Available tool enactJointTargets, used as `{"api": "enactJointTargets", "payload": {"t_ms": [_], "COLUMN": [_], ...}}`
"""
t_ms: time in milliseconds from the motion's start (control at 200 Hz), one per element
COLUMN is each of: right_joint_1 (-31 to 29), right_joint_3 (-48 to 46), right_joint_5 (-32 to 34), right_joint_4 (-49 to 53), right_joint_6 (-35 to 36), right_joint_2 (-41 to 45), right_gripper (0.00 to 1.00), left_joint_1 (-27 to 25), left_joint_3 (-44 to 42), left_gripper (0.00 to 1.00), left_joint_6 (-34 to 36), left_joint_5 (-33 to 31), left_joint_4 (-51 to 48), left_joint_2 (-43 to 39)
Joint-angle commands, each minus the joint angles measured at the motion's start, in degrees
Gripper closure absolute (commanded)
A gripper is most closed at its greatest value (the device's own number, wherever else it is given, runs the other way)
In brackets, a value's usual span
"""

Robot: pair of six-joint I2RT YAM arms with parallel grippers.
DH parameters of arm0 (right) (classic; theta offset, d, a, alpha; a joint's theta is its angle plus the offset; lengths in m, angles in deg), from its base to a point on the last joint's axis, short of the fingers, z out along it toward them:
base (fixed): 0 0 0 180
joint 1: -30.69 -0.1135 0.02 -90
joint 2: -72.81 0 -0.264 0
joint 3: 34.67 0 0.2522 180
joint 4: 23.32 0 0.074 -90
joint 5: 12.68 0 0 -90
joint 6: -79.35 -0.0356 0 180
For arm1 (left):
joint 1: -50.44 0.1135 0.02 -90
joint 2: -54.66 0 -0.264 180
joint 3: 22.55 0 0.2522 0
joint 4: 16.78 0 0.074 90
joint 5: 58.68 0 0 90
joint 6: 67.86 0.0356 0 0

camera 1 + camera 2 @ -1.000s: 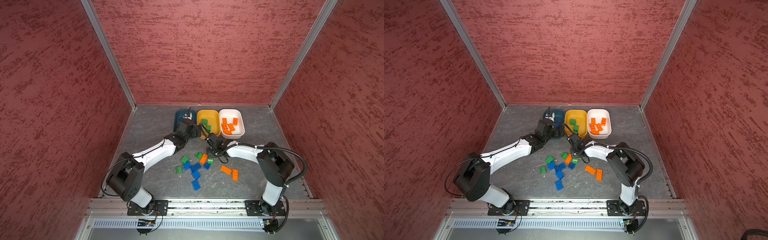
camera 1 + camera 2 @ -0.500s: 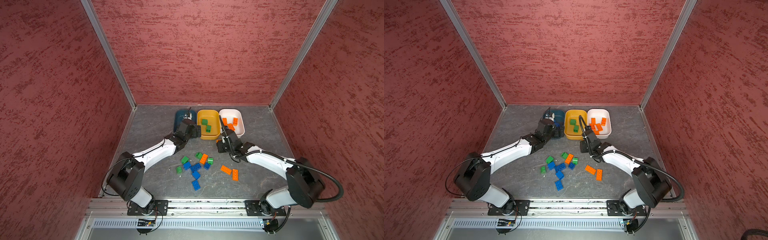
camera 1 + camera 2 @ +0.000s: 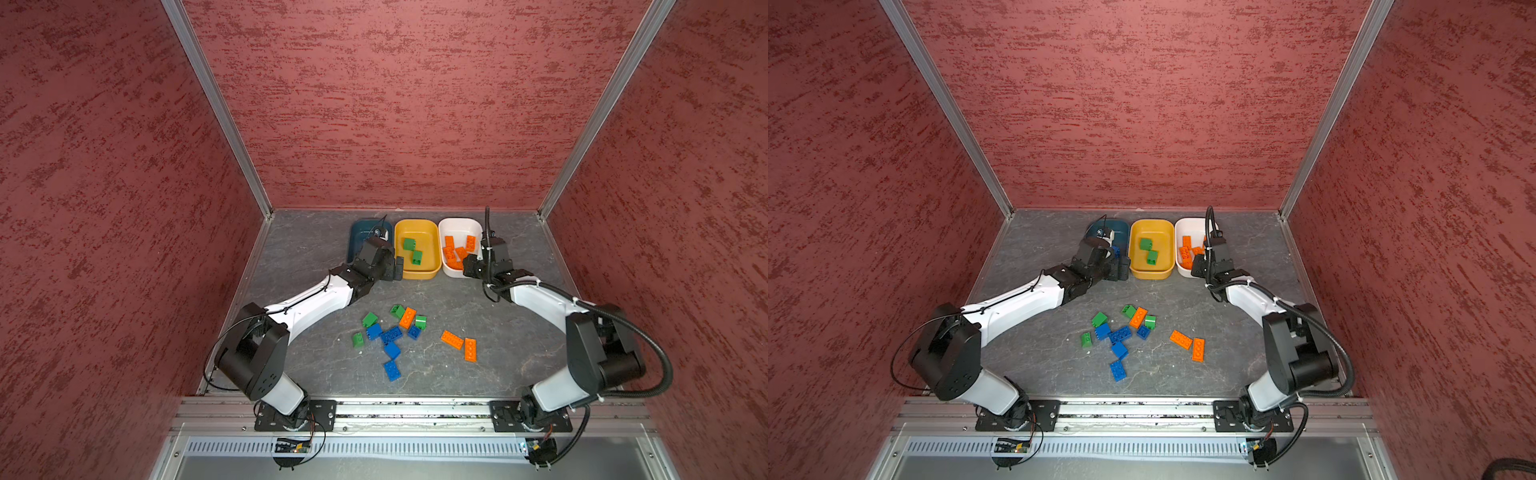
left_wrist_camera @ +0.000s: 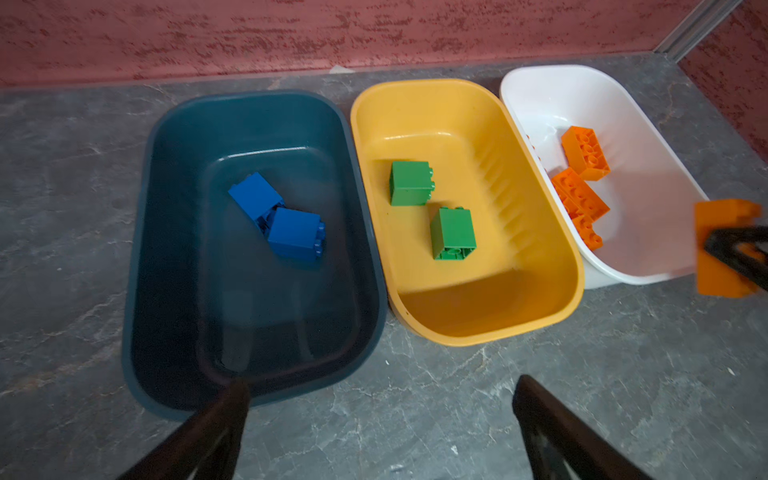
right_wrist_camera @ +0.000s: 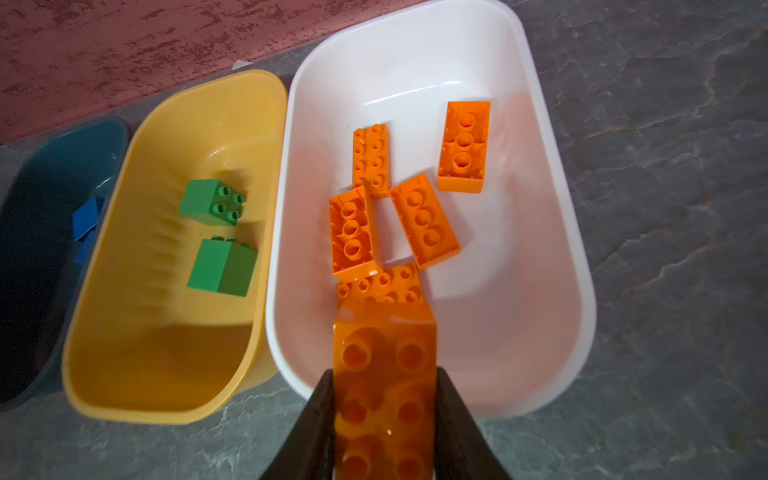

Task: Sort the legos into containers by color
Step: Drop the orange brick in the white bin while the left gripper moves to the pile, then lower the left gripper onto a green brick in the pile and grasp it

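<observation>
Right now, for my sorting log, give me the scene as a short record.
teal tub: two blue bricks
yellow tub: two green bricks
white tub: five orange bricks
table: loose bricks, four green, five blue, three orange
left gripper: open, empty
right gripper: shut on orange brick, above white tub's near rim

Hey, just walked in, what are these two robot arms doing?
They are sorting bricks by colour into three tubs. The right end effector is shut on an orange brick over the near edge of the white tub, which holds five more. The left end effector hangs open and empty before the teal tub, which holds two blue bricks; the yellow tub has two green bricks. About a dozen loose bricks lie on the table.
</observation>
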Motion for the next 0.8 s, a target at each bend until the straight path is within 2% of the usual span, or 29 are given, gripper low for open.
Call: {"api": "enactJointTargets", "payload": {"t_ms": [0, 250, 291, 376, 456, 546, 616, 686, 741, 797], "right_joint_1": [0.29, 0.35, 0.34, 0.34, 0.32, 0.36, 0.35, 0.34, 0.31, 0.28], "right_joint_3": [5.16, 10.9, 11.36, 12.66, 14.17, 14.65, 13.57, 11.72, 9.83, 7.99], "right_joint_5": [1.61, 2.58, 2.97, 4.57, 6.5, 6.65, 4.99, 4.07, 4.48, 5.21], "right_joint_4": [-1.68, 0.28, 0.48, 1.95, 4.01, 5.06, 4.05, 2.24, 0.45, -1.34], "right_joint_6": [1.06, 1.26, 1.61, 2.16, 2.43, 2.44, 2.69, 2.68, 2.06, 1.69], "right_joint_2": [-4.33, -10.33, -10.58, -11.19, -11.7, -11.21, -9.74, -7.52, -5.22, -3.0], "right_gripper": [0.68, 0.66, 0.65, 0.63, 0.53, 0.37, 0.26, 0.22, 0.19, 0.17], "left_joint_1": [-1.24, -6.08, -6.47, -6.82, -8.08, -10.43, -12.38, -14.43, -15.19, -15.35], "left_joint_3": [0.6, 1.51, 1.52, 0.78, 0.94, 2.43, 3.86, 5.41, 7.65, 10.17], "left_gripper": [0.01, 0.01, 0.01, 0.01, 0.01, 0.01, 0.0, 0.0, 0.08, 0.22], "left_joint_6": [-0.21, 6.66, 7.62, 10.68, 14.06, 18.33, 20.86, 21.79, 20.06, 16.85], "left_joint_5": [4.11, 4.36, 5.81, 13.1, 18.65, 20.39, 19.04, 14.43, 11.4, 11.75], "left_joint_4": [-2.27, -8.16, -8.81, -9.03, -9.92, -13.32, -16.4, -19.22, -22.35, -25.37], "left_joint_2": [-0.07, 0.29, 0.35, 0.16, 0.38, 1.54, 3.41, 5.82, 8.55, 10.95]}}
